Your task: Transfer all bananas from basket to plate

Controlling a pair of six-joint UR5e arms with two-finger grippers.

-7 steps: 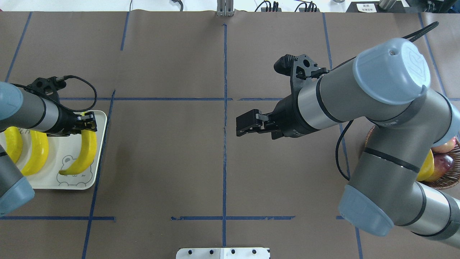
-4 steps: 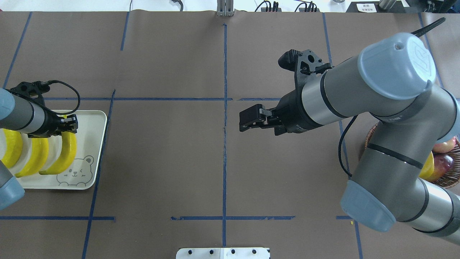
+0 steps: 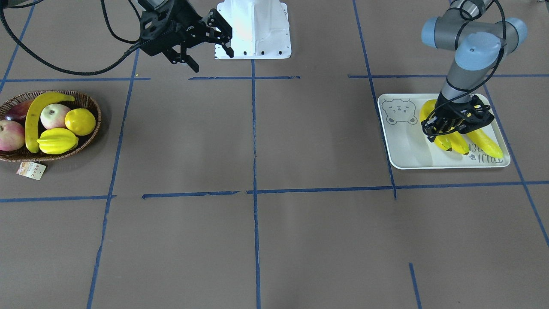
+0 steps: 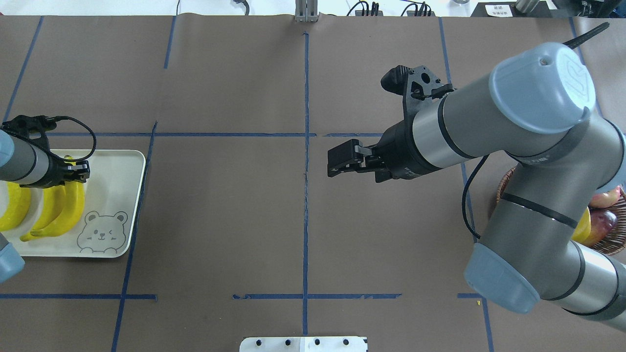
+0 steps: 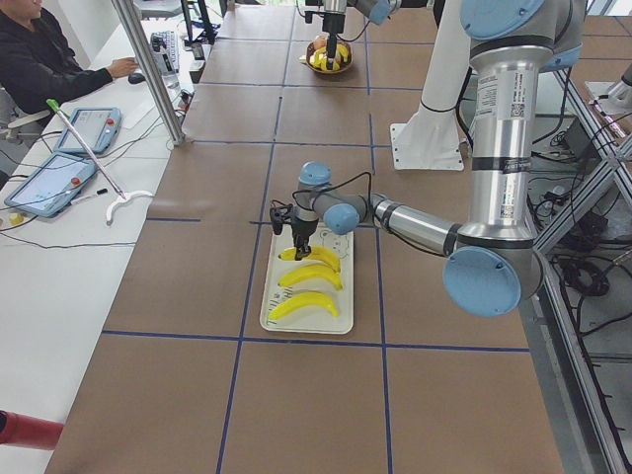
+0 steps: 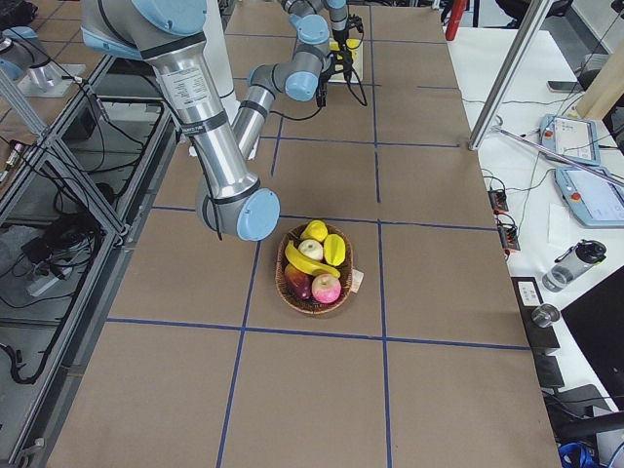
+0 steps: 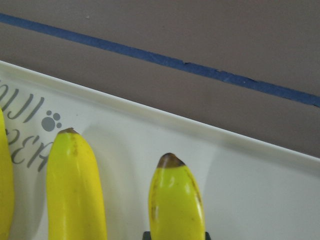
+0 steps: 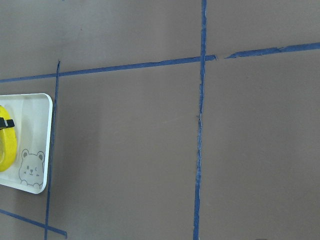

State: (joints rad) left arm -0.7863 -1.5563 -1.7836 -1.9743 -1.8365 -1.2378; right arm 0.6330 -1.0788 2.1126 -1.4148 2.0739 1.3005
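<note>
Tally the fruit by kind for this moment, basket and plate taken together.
Bananas: 4 (3 on the plate, 1 in the basket)
Apples: 2
Lemon: 1
Starfruit: 1
Dark red fruit, kind unclear: 1
Total: 9

four bananas [image 3: 487,141] — one basket [image 3: 55,156], three plate [image 3: 407,146]

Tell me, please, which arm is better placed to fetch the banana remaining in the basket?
The right arm: its jaws hang open and empty on the basket side, nearer the remaining banana. The left arm is at the plate, jaws gripping the third banana.
</note>
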